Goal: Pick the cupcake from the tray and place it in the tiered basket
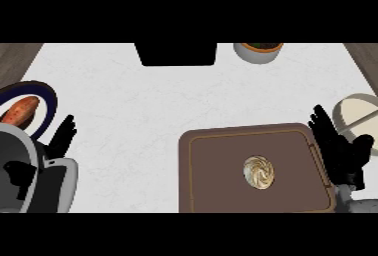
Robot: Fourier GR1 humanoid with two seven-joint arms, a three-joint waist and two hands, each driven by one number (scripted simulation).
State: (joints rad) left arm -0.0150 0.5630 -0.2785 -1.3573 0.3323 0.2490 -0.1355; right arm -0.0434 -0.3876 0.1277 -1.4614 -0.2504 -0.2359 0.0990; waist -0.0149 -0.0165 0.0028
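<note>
Black right hand, fingers seemingly straight, beside tray

The tray lies on the table at the near right, and the cupcake sits on it, near its middle. Just right of the tray is the right hand, with a plate beyond it. Well left of the tray lie the left hand and the tiered basket; far behind the tray stands a potted plant.

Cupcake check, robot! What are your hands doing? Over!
Both hands open: left hand by the counter's left edge, right hand beside tray. Cupcake sits on tray, untouched. Nothing blocking it.
</note>
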